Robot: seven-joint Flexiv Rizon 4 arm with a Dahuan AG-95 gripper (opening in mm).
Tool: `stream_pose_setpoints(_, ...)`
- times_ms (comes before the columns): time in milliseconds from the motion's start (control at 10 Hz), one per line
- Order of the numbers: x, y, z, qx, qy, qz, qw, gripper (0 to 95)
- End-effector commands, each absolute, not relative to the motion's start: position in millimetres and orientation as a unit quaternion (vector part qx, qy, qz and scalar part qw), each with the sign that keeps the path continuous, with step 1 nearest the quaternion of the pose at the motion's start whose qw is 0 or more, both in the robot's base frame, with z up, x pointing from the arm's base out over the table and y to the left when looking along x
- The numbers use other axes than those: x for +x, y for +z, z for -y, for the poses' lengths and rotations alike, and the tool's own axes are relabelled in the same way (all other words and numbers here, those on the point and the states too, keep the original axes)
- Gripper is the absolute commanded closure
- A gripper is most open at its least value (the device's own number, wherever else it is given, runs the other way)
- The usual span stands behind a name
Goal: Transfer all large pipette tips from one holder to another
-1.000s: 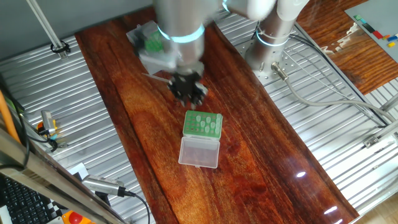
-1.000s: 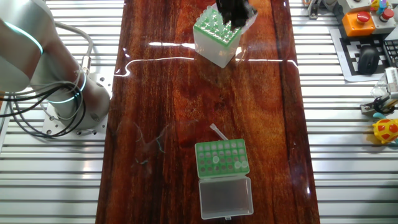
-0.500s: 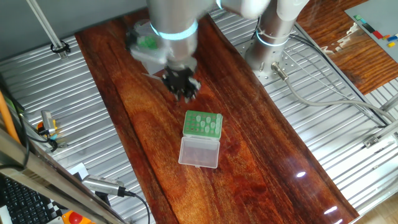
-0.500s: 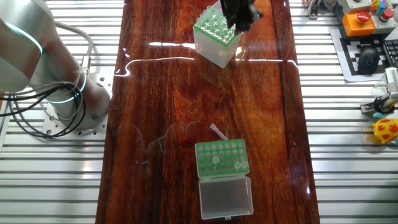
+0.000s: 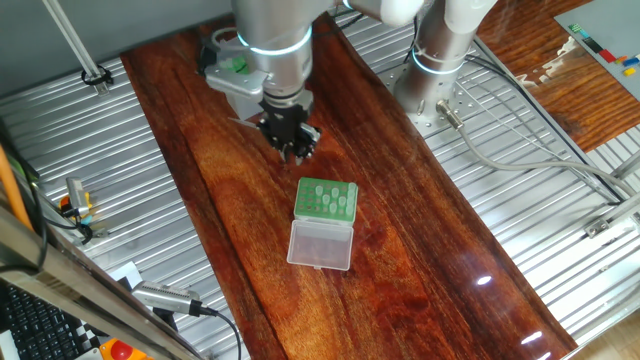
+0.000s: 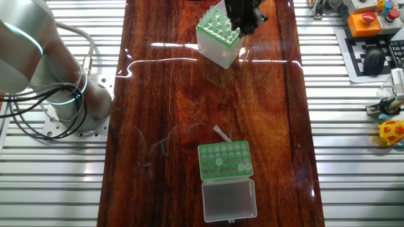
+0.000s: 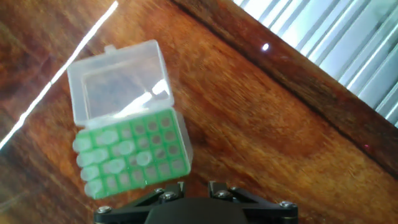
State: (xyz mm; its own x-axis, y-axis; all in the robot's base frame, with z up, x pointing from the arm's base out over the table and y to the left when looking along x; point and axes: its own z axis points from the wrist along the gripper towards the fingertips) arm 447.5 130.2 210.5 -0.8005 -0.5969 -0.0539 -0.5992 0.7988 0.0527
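Observation:
The low green holder (image 5: 326, 200) lies mid-table with its clear lid (image 5: 320, 243) folded open. In the hand view the holder (image 7: 134, 155) carries several pale large pipette tips (image 7: 102, 163) along its left columns. One loose tip (image 6: 220, 133) lies beside the other box, at the far end. The taller translucent box (image 6: 218, 36) with a green perforated top stands at the far end; in one fixed view the box (image 5: 237, 66) is partly hidden by the arm. My gripper (image 5: 291, 138) hangs between box and holder, beside the box's edge (image 6: 243, 17). Its jaws (image 7: 196, 186) stand apart and I see nothing between them.
The dark wooden board (image 5: 400, 250) is flanked by ribbed metal table surface (image 5: 90, 150). The arm's base (image 6: 63, 101) stands at the side with cables. Small tools and a keyboard (image 6: 372, 60) lie beyond the board's other edge.
The hand has shifted a little away from the low green holder toward the taller box. The holder, its lid and the loose tip have not moved.

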Motion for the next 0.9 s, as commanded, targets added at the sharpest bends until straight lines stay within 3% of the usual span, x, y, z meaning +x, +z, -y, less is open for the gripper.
stream_pose_setpoints(100,447.4,208.9,-137.8,-0.308,0.034,-0.951,0.017,76.0)
stream_pose_setpoints(900,446.5,212.6,-140.5,-0.33,0.036,-0.943,0.001,76.0)
